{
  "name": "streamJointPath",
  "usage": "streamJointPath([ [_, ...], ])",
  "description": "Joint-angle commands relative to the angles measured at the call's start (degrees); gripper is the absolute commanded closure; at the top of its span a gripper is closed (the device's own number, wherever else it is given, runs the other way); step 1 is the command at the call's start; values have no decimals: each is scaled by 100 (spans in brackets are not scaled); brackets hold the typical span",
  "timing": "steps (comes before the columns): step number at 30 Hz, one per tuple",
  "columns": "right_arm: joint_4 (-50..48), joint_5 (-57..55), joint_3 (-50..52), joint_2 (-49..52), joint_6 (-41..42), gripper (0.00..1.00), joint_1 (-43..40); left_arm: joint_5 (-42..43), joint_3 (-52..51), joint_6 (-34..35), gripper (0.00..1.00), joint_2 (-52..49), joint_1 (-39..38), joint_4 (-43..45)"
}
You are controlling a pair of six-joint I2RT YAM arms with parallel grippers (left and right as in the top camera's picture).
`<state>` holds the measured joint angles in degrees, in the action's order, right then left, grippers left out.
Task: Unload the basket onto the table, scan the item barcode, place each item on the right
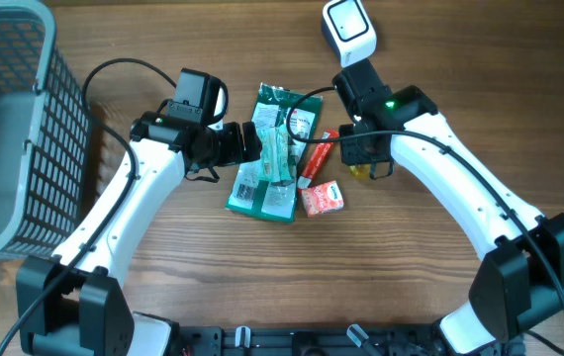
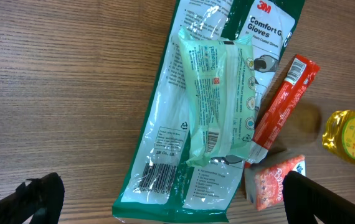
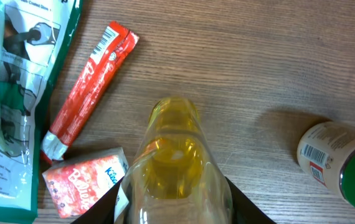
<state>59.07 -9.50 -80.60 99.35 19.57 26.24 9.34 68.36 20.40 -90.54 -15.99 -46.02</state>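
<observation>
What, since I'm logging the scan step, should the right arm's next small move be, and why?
Probably lift the yellow bottle toward the white scanner, label turned to it. The right pincer is shut on the bottle, the scanner lies beyond that arm, and the left pincer hangs open over the gloves pack, holding nothing.

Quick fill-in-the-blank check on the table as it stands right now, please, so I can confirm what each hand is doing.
1. The right hand is shut on a ___ bottle.
2. The left hand hangs ___ above the packages, gripping nothing.
3. The pale green pack lies on top of the 3M Comfort ___ package.

Missing words: yellow; open; Gloves.
</observation>
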Motion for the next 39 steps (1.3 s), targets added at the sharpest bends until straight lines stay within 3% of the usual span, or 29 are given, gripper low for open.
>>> streamJointPath([
  [1,-63,-162,48,-131,-52,65,-9,44,28,-50,0,-22,9,13],
  [19,20,-160,63,-131,15,67,-9,44,28,-50,0,-22,9,15],
  [26,-372,-162,518,-131,7,66,-9,44,28,-50,0,-22,9,13],
  [31,-382,-175,496,-144,11,86,-9,44,28,-50,0,-22,9,15],
  [39,-389,446,466,-1545,-11,85,-205,350,28,299,0,-22,9,129],
])
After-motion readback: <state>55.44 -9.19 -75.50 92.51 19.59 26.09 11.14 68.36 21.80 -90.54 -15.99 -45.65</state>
